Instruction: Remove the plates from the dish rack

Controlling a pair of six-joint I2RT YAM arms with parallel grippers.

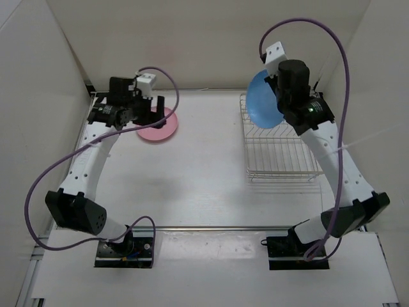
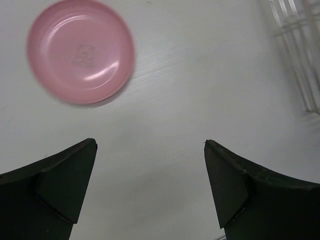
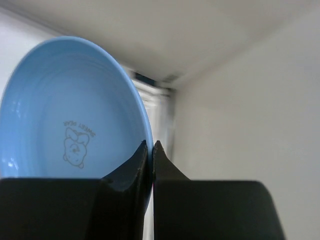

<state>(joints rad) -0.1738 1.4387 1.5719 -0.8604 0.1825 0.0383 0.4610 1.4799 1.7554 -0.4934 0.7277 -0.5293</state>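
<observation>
Right pincer [image 3: 150,146] is pressed together on the rim of the light-blue plate [image 3: 70,115]. The rim is sandwiched betw. the two black fingers, and the plate stands on edge w/ its hollow face toward the wrist cam. From overhead it hangs over the far-left corner of the wire dish rack [image 1: 281,157]. Can't tell whether its bottom edge is clear of the prongs.

Left pincer [image 2: 150,143] is spread wide, pinching nothing, hovering over bare worktop [image 2: 175,90] near the pink plate [image 2: 80,51]. That one lies flat, face up, at the far-left of the worktop, well apart from the rack.

Handling, as I judge it:
- Both plates look like plastic, so light, stiff and not likely to shatter.
- The surface is glossy, so prob. slippery under the fingers.
- A one-spot pinch on a thin rim lets a plate swing or pivot, so a slow, level carry seems wise.
- Best hold is the raised rim, fingers reaching past the lip onto the inner slope, as the right one looks to do.
- The pink one, lying flat, offers only its edge and would be awkward to take hold of again.

Containers: besides the blue plate, no other dish shows betw. the rack's bars from above. Both plates carry nothing, just a small cartoon print w/ lettering in the middle.
</observation>
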